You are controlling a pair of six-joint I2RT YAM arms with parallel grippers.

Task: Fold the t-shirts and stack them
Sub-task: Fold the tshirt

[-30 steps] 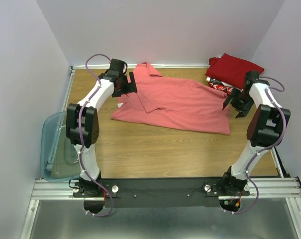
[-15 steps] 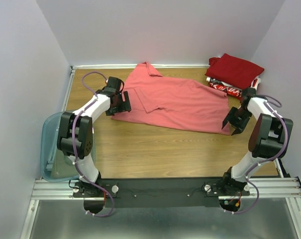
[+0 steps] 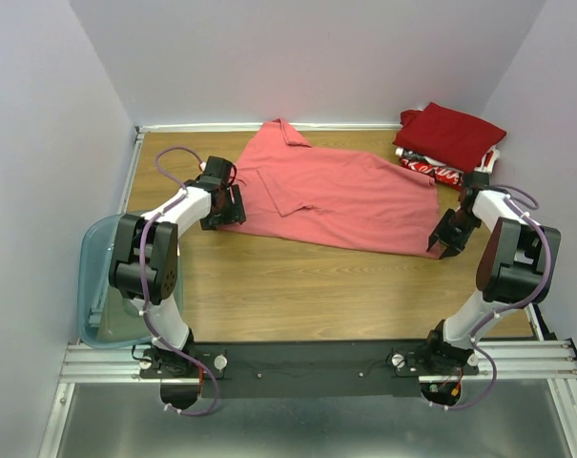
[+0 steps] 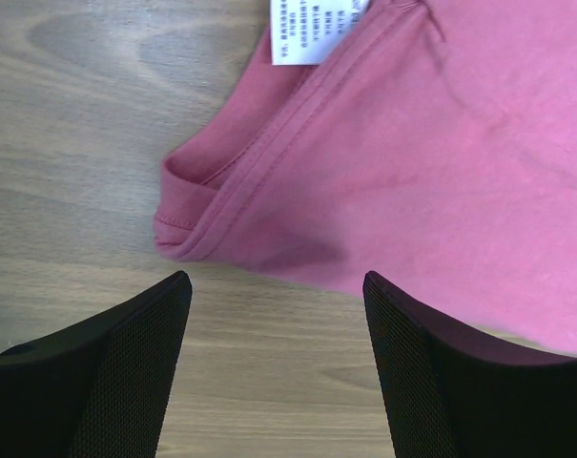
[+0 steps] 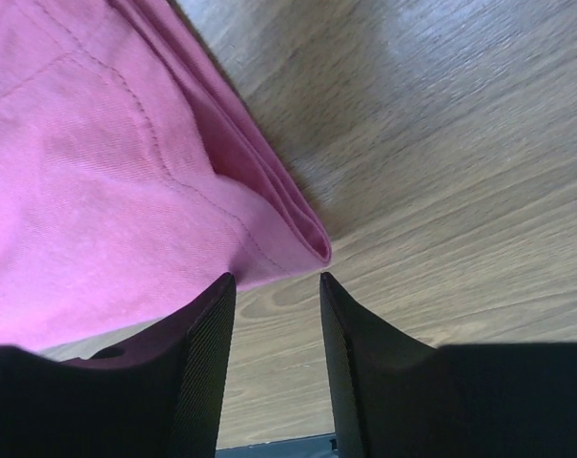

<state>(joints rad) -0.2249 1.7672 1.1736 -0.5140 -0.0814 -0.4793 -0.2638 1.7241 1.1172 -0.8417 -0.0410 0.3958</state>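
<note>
The salmon-pink collared t-shirt (image 3: 336, 196) lies folded across the wooden table. My left gripper (image 3: 233, 212) is open at its near-left corner; in the left wrist view the corner's hem (image 4: 269, 191) lies just ahead of the spread fingers, with a white label (image 4: 312, 29) above. My right gripper (image 3: 439, 244) is open at the near-right corner; in the right wrist view the folded corner (image 5: 298, 229) sits between the fingertips (image 5: 216, 296). The dark red shirt (image 3: 450, 134) lies folded on the red shirt with white print (image 3: 431, 169) at the back right.
A translucent blue-grey plastic bin (image 3: 105, 286) hangs at the table's left edge. Pale grey walls enclose the table on the left, back and right. A metal rail (image 3: 317, 358) carries the arm bases at the near edge.
Both grippers have come down and toward me to the shirt's near corners. The left-hand part of the shirt lies as it did before.
</note>
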